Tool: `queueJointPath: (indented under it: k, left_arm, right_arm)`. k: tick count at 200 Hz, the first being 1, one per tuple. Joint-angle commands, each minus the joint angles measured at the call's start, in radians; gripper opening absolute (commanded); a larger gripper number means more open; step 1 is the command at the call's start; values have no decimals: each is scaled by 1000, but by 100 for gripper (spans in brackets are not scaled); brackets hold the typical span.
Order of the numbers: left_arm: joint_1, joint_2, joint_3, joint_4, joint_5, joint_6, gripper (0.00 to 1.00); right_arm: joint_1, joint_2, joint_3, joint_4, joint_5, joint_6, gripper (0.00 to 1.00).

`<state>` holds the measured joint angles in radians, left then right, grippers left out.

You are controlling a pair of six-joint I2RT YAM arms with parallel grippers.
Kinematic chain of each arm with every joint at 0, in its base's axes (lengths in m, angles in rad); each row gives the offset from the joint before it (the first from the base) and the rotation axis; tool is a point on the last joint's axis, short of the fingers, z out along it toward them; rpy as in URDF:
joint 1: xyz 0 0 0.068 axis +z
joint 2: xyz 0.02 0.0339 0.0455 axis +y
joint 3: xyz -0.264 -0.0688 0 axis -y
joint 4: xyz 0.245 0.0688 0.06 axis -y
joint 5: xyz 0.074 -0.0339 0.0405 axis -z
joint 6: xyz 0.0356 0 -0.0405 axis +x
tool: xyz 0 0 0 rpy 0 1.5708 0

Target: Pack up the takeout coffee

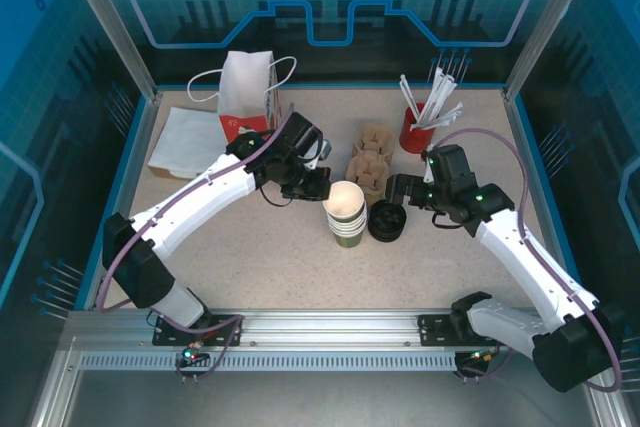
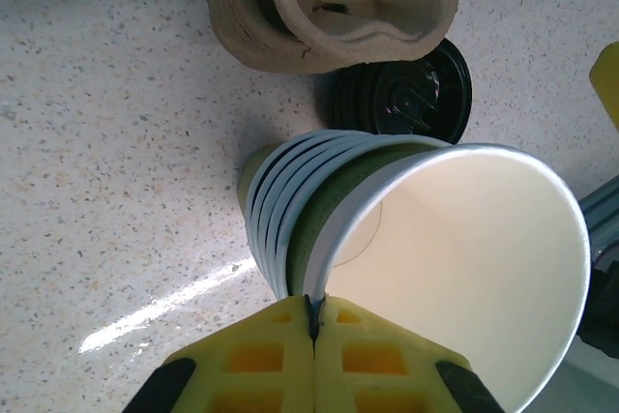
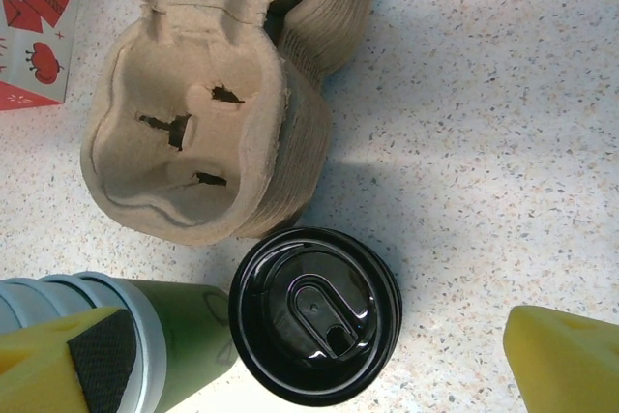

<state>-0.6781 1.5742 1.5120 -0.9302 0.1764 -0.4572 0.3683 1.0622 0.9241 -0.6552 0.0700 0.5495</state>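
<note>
Pinching the white rim of the topmost green paper cup (image 2: 464, 268), the left gripper (image 2: 312, 321) is clamped on it in the left wrist view, which shows the cup still nested in the stack of green paper cups (image 2: 276, 210). The top view places that stack near the middle of the table (image 1: 250, 247), the right gripper (image 1: 402, 190) beside the stack of round black plastic lids (image 1: 387, 220); the right wrist view shows its yellow fingers (image 3: 566, 360) spread wide apart.

White red-printed paper bag (image 1: 246, 85) and white paper napkins (image 1: 188, 142) upper left; stacked brown pulp cup carriers (image 1: 371, 161) centre; red straw holder (image 1: 411, 136) right of them.
</note>
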Motion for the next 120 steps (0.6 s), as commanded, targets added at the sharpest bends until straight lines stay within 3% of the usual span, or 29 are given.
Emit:
queueJointPath:
  k: [1, 48, 103, 120]
  left_arm:
    - [-5, 26, 41, -46, -54, 44, 3]
    - [27, 54, 80, -62, -117, 70, 2]
    - [48, 91, 119, -57, -79, 81, 4]
    - [46, 103, 112, -47, -49, 75, 6]
  right_arm:
    - [17, 4, 30, -33, -10, -10, 100]
    - [32, -4, 29, -50, -82, -24, 100]
    - [59, -71, -110, 133, -438, -8, 100]
    - [83, -98, -147, 165, -466, -13, 100]
